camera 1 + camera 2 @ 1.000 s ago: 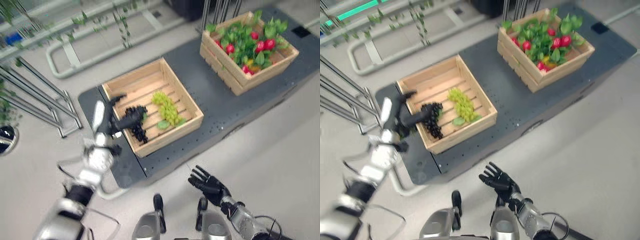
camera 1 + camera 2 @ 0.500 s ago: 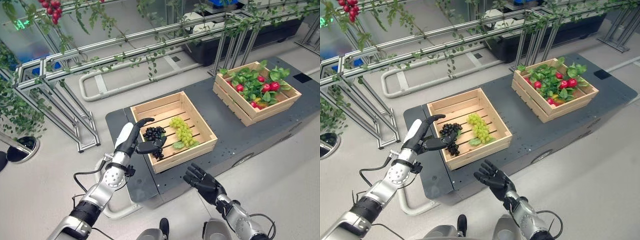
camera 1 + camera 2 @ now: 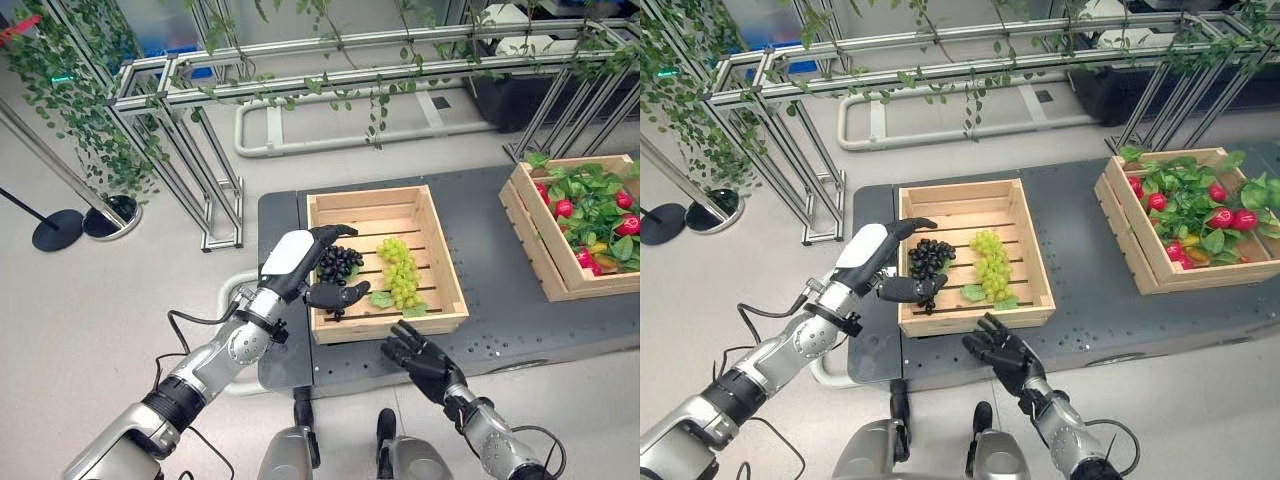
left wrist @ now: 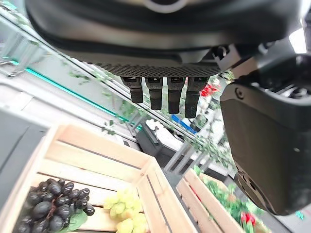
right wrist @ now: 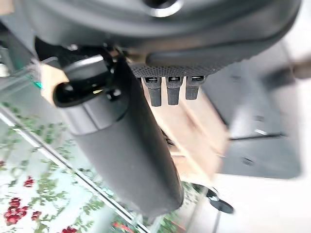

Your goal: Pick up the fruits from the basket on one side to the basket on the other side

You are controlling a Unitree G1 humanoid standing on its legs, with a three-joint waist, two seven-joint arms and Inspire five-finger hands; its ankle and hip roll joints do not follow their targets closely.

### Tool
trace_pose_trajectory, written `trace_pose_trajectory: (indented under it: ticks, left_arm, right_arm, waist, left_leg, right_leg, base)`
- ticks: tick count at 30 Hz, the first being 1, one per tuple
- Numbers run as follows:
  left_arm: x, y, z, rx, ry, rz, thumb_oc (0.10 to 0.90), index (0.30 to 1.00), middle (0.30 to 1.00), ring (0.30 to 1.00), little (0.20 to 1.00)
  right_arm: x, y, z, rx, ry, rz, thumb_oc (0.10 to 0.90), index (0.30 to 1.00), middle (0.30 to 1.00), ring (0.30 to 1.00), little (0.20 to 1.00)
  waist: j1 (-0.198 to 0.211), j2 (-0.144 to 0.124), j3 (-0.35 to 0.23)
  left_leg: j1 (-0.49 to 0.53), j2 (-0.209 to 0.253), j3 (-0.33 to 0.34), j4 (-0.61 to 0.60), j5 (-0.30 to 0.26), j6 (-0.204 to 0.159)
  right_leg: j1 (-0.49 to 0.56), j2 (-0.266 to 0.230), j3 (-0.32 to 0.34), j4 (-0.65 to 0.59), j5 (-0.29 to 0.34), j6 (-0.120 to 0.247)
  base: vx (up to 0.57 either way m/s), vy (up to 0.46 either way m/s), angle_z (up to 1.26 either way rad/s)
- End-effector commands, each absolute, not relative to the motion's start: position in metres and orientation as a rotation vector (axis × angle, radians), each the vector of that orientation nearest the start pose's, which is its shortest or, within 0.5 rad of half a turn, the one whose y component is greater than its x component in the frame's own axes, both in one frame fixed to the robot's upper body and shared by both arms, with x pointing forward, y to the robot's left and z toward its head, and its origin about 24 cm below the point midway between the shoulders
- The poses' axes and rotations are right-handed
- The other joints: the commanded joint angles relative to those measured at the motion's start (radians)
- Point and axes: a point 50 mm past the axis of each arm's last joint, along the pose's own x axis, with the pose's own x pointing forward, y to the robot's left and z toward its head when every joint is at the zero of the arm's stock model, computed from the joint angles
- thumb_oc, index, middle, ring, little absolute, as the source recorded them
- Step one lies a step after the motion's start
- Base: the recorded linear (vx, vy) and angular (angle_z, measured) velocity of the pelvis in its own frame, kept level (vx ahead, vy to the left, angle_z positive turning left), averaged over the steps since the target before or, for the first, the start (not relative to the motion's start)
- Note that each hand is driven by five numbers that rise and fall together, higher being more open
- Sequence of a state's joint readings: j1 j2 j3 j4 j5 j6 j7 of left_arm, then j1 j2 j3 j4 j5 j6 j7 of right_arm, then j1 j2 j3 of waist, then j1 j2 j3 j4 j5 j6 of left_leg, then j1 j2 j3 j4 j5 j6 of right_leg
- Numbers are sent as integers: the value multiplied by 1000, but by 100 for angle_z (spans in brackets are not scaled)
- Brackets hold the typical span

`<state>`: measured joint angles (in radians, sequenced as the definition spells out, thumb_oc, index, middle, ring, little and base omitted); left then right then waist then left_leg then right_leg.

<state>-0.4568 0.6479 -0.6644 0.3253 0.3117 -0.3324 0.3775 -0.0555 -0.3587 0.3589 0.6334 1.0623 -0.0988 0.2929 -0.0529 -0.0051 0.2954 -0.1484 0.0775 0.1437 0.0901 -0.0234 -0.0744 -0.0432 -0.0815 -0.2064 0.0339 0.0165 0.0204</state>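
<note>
Left hand hovers open around black grapes, frame centre, drawing back; right hand open, idle below crate.

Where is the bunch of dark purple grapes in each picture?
Left eye view: the bunch of dark purple grapes lies in the near wooden crate, by the left hand.
Right eye view: same spot.
Left wrist view: low in the crate.
Right wrist view: I cannot make it out.
Shared landmark: the green grapes beside it.
</note>
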Motion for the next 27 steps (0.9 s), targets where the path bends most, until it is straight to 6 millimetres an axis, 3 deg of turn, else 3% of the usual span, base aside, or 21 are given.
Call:
trace_pose_trajectory:
  ticks: [1, 9, 20, 27]
  left_arm:
    - [318, 145, 147, 894, -724, -211, 800, 900, 900, 900, 900]
    - [325, 158, 160, 950, -704, -63, 800, 900, 900, 900, 900]
    - [358, 182, 207, 1101, -669, 262, 800, 900, 900, 900, 900]
    - [378, 174, 239, 1092, -694, 321, 800, 900, 900, 900, 900]
  right_arm:
    - [236, -182, -52, 697, 349, 154, 800, 900, 900, 900, 900]
    - [230, -175, -59, 685, 405, 154, 800, 900, 900, 900, 900]
    - [249, -178, -43, 661, 367, 184, 800, 900, 900, 900, 900]
    - [263, -175, -36, 656, 356, 199, 800, 900, 900, 900, 900]
  waist:
    - [-10, 5, -7]
    - [-6, 5, 19]
    - [-33, -9, 147]
    - [-58, -34, 223]
  left_leg:
    - [107, -19, 9, -34, -9, 29]
    - [107, -5, 16, -60, -6, 22]
    - [-31, 13, 8, 46, -2, 3]
    - [-134, 16, 26, 121, -6, 6]
  right_leg:
    - [51, -55, -9, -5, -54, 57]
    - [36, -48, -22, -15, -60, 57]
    - [-81, -38, -2, 80, -91, 33]
    - [-196, -26, 13, 153, -91, 25]
  base:
    - [300, 40, -13]
    - [93, -14, -3]
    - [-13, -16, 0]
    - [-57, -7, -5]
